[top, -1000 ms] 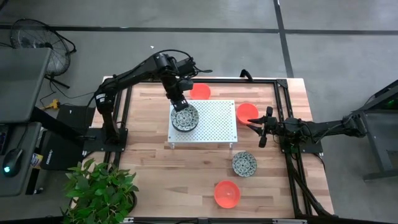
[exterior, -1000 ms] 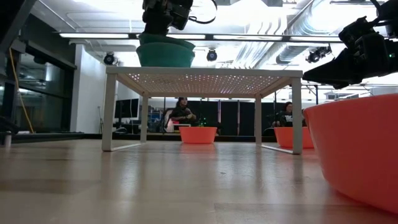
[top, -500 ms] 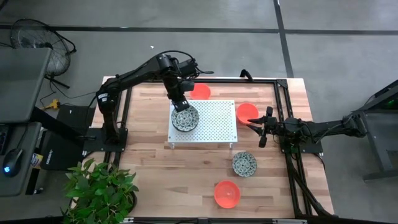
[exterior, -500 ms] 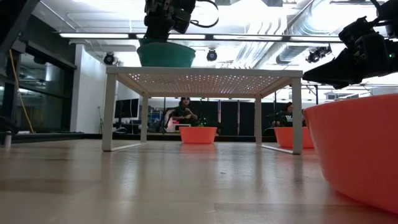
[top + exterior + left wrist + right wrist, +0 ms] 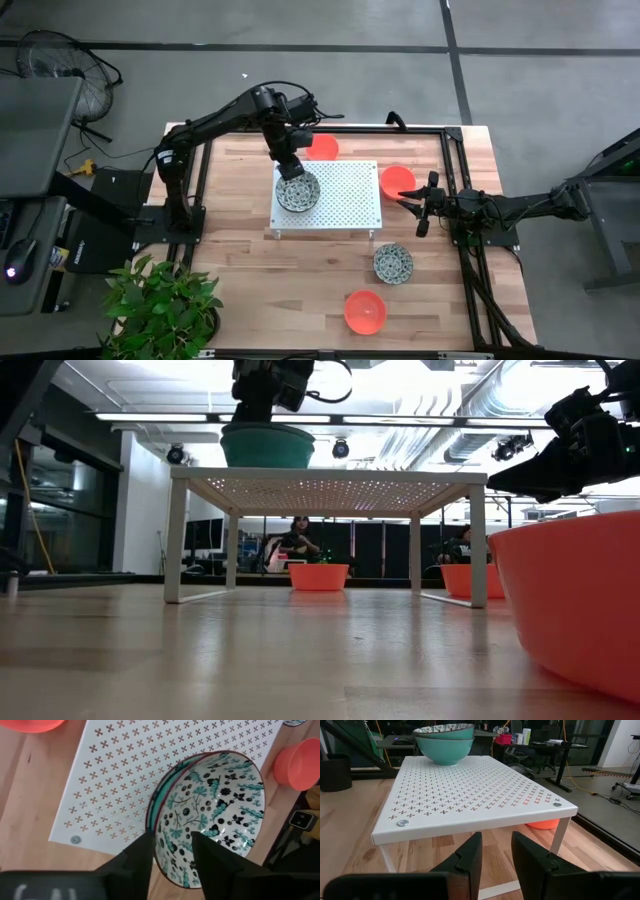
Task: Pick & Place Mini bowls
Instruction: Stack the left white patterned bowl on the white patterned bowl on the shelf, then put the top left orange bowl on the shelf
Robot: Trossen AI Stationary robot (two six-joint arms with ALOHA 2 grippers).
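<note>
Surface: wooden table [image 5: 240, 250] with a black frame; grey floor around it, a potted plant [image 5: 160, 300] on the table at its front left corner.
Landmark: white perforated platform [image 5: 345, 200], standing on four legs in the middle of the table.
Stacked patterned bowls: two of them [image 5: 298, 192], one nested in the other, sit on the platform near the edge on my left arm's side; teal outside, white with dark speckle inside.
My left gripper [image 5: 172, 852]: directly over the stack's rim; one finger is inside the top bowl and one outside, with the rim between them. The fingers are parted, and I cannot tell whether they touch the rim.
My right gripper [image 5: 495, 852]: hanging off the platform's side opposite the stack, level with its top, fingers apart with nothing between them.
Third patterned bowl [image 5: 393, 263]: on the table, off the platform's near corner on my right arm's side.
Orange bowl one [image 5: 321, 146]: on the table just behind the platform.
Orange bowl two [image 5: 397, 181]: on the table beside the platform, just by my right gripper.
Orange bowl three [image 5: 365, 312]: on the table well in front of the platform, closest to the low camera.
Background: two people seated far behind the platform in the low view.
</note>
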